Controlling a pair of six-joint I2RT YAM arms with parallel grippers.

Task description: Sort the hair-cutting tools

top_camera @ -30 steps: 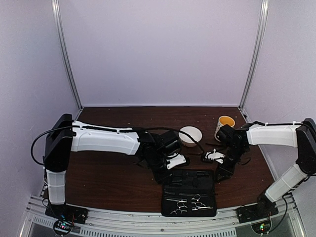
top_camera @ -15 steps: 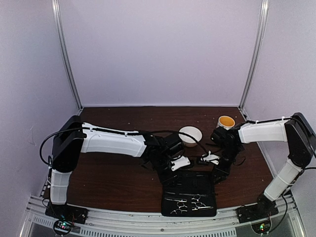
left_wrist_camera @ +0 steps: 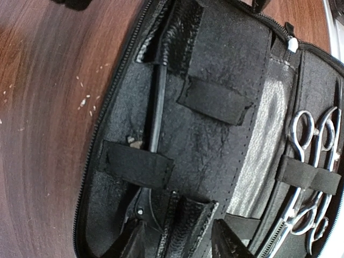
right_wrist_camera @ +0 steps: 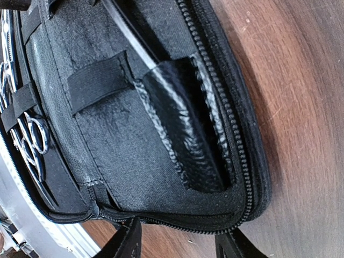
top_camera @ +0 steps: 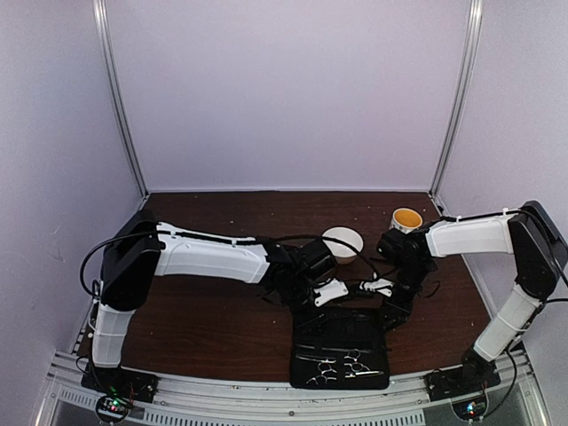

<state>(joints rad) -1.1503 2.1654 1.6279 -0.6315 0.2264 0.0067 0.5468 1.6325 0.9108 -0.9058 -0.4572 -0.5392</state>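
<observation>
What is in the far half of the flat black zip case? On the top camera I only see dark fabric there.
Observer: The left wrist view shows a thin black stick-like piece lying there, tucked under a black elastic strap.
Operator: Is its tip loose?
Observer: No, one end sits inside a glossy black leather-look pocket.
Operator: Is either gripper holding anything?
Observer: It seems not. In the wrist views the left gripper and right gripper are open, with nothing gripped between their fingers.
</observation>
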